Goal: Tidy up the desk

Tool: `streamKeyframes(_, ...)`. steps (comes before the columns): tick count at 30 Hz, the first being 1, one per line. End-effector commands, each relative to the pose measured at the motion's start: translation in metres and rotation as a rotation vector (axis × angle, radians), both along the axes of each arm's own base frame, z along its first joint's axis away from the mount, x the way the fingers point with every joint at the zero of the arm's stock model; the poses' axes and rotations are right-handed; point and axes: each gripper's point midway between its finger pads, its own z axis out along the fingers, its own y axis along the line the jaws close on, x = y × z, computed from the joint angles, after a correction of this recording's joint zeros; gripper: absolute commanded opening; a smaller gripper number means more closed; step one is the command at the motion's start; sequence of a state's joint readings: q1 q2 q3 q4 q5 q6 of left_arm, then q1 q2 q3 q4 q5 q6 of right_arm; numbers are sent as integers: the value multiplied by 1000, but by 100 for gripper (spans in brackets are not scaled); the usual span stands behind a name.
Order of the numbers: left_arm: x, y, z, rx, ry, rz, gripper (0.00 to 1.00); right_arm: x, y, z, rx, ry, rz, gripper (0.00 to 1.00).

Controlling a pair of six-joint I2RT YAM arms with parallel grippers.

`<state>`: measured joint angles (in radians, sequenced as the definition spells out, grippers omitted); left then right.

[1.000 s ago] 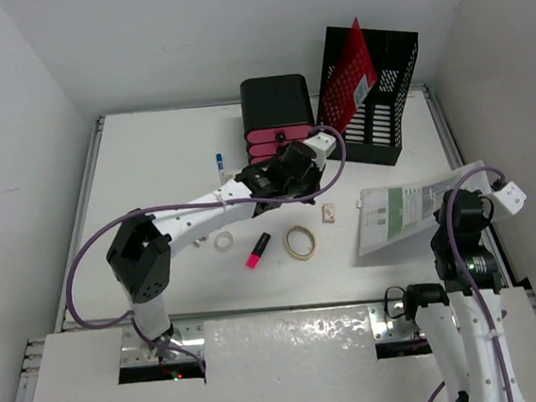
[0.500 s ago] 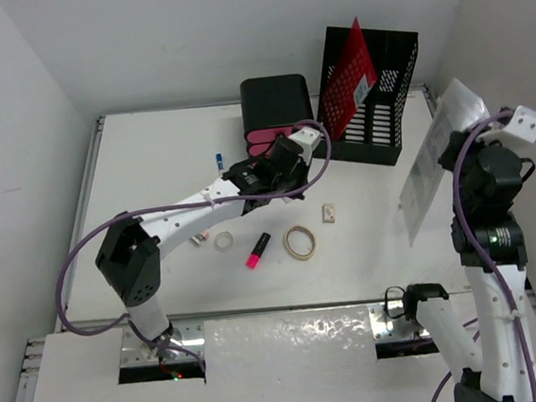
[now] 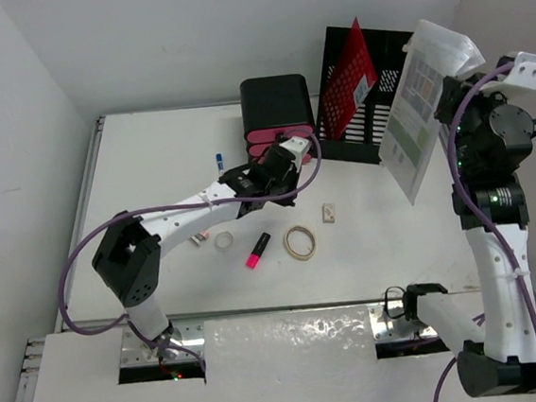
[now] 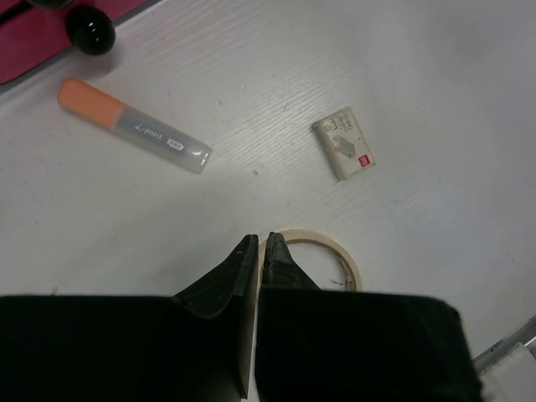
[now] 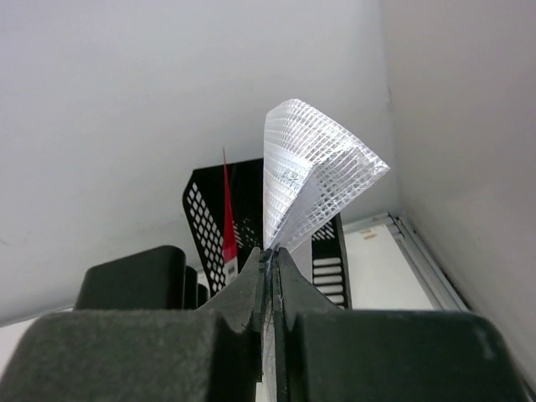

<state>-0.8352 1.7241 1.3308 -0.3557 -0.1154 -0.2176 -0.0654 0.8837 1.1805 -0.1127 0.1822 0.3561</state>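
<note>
Ref.: clock pos. follow the top view, 12 = far wall, dial centred on bench middle unless noted.

1. Bench: white, flat, thin metal rails on its edges. Takes up most of the top view. Both arm bases sit at its 6 o'clock edge.

2. Left claw: clenched, fingertips pressed together, nothing between them. It hangs over the bench centre area. In the wrist view, a tape ring lies flat on the bench, partly hidden behind the tips. Taken from the tips: small white card w/ red mark at approx. 1 o'clock, and an orange-cap marker at approx. 11 o'clock. Both lie flat and apart from each other. A black drawer knob sits beyond the marker.

3. Right claw: clenched on the edge of a clear mesh-weave sleeve. The sleeve is raised off the bench, near upright, w/ a printed sheet inside. Pos. approx. 2 o'clock, overlapping the right part of the rack in the top view.

4. Standing items: black drawer unit w/ pink drawers at 12 o'clock. Black mesh file rack at 1 o'clock, just beside the unit. A red folder stands tilted inside the rack.

5. Loose items, flat on bench: pink highlighter near the tape ring, on its 9 o'clock side. Small white roll at 9 o'clock of the highlighter. Blue-cap pen at approx. 11 o'clock, apart from the drawer unit.
</note>
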Motion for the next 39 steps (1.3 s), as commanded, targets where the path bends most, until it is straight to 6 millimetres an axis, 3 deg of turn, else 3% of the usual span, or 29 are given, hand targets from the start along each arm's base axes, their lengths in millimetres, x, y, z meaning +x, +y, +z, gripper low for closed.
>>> streamKeyframes(1, 5, 10, 20, -53, -32, 34, 0, -1, 7, 64, -43, -228, 35, 0)
streamKeyframes(7, 11, 26, 15, -48, -23, 75, 0, 27, 11, 71, -59, -279, 62, 0)
streamKeyframes(13, 18, 39, 13, -47, -17, 109, 0, 60, 9, 65, -46, -299, 65, 0)
streamKeyframes(25, 32, 60, 2, -22, 9, 171, 0, 135, 3, 42, 6, -320, 61, 0)
streamKeyframes(28, 35, 66, 0, -12, 13, 186, 0, 148, 3, 46, 21, -350, 71, 0)
streamKeyframes(29, 36, 67, 1, -11, 11, 192, 0, 159, 2, 37, 25, -339, 70, 0)
streamKeyframes(31, 37, 70, -1, -1, 15, 201, 0, 166, 2, 42, 32, -374, 68, 0)
streamKeyframes(32, 38, 71, -2, 3, 18, 203, 0, 176, 1, 33, 37, -363, 65, 0)
streamKeyframes(34, 39, 73, -4, 13, 28, 212, 0, 183, 2, 36, 39, -387, 74, 0)
streamKeyframes(39, 44, 81, -10, 30, 48, 231, 0, 206, 6, 21, 51, -425, 77, 0)
